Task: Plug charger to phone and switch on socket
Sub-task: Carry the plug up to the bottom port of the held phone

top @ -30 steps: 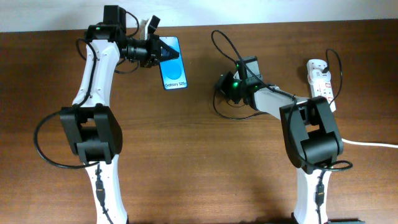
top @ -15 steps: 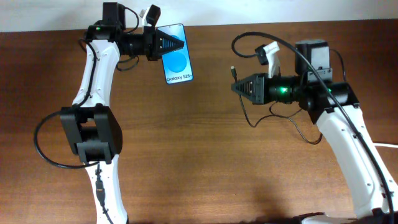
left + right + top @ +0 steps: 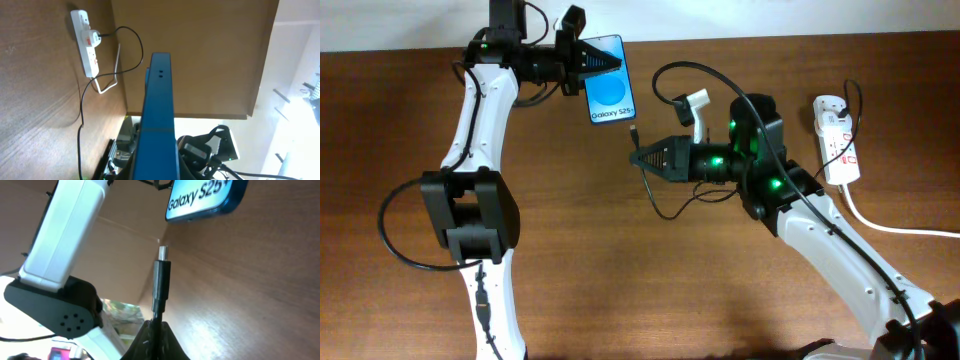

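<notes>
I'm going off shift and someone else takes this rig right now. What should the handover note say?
Left pincer: shut on the phone, which seems held up off the surface, screen lit.
Right pincer: shut on the charger just behind its plug tip.
The plug tip points at the phone's lower edge, close but not touching.
Socket: lies at the right, untouched; its switch state cannot be told.
Done: both things gripped and roughly lined up.
To do: push the plug into the phone, then switch the socket on.
</notes>
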